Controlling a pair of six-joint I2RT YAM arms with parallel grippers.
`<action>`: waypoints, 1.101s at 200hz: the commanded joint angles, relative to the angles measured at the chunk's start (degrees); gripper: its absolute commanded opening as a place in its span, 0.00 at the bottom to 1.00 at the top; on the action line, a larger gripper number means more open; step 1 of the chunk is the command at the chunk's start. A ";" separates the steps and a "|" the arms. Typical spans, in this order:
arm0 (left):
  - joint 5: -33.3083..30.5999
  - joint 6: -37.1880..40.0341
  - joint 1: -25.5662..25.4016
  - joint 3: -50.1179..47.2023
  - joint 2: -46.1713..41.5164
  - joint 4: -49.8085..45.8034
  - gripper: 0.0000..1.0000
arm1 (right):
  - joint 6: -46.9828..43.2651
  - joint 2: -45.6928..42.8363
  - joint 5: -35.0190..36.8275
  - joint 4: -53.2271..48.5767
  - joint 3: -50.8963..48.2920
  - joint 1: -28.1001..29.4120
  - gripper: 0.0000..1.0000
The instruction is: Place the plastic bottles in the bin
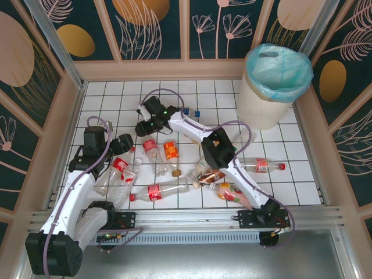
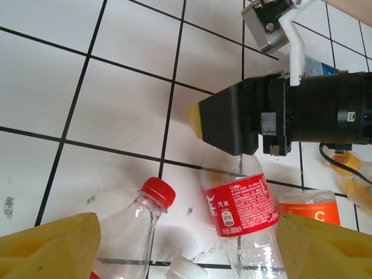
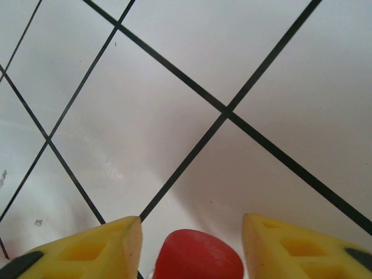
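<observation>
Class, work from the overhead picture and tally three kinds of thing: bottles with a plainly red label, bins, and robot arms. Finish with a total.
Bottles with red labels: 4
Bin: 1
Robot arms: 2
Total: 7

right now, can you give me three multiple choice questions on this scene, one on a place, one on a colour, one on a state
1. Where does the bin stand?
A) far right corner
B) far left corner
C) between the arm bases

2. What colour is the cap between the right end effector's fingers?
A) blue
B) red
C) green

3. How is the left end effector?
A) shut on a bottle
B) shut on nothing
C) open

Answers: 1 A, the top view has it at the back right; 2 B, the right wrist view shows it red; 3 C, its yellow fingers stand wide apart.
</observation>
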 commanded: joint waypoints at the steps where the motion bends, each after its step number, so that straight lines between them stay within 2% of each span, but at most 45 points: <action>1: -0.34 0.01 -0.19 -0.74 -0.67 1.30 0.80 | 0.52 0.95 -4.00 0.67 2.12 -0.92 0.41; 26: -0.54 0.01 -0.19 -0.74 -0.92 1.18 0.81 | 0.82 -0.07 -5.68 0.75 2.13 -1.52 0.31; 80: -1.57 0.01 -0.19 -0.87 -1.85 1.30 0.82 | -1.24 -3.59 -4.59 -0.26 2.02 -2.25 0.17; 98: -2.26 0.01 -0.19 -0.92 -2.37 1.51 0.82 | -0.97 -6.11 -4.44 0.01 1.99 -2.82 0.14; 134: -3.16 -0.16 -0.19 -0.50 -5.10 2.08 0.82 | -0.45 -13.63 -4.88 3.89 2.02 -4.26 0.00; 190: -3.02 -0.22 -0.19 7.84 -8.23 2.00 0.79 | -0.54 -27.78 -2.70 8.71 1.80 -9.61 0.00; 220: 1.77 0.28 -0.19 15.76 -3.83 3.27 0.77 | -5.19 -39.31 5.16 9.87 -2.69 -14.43 0.00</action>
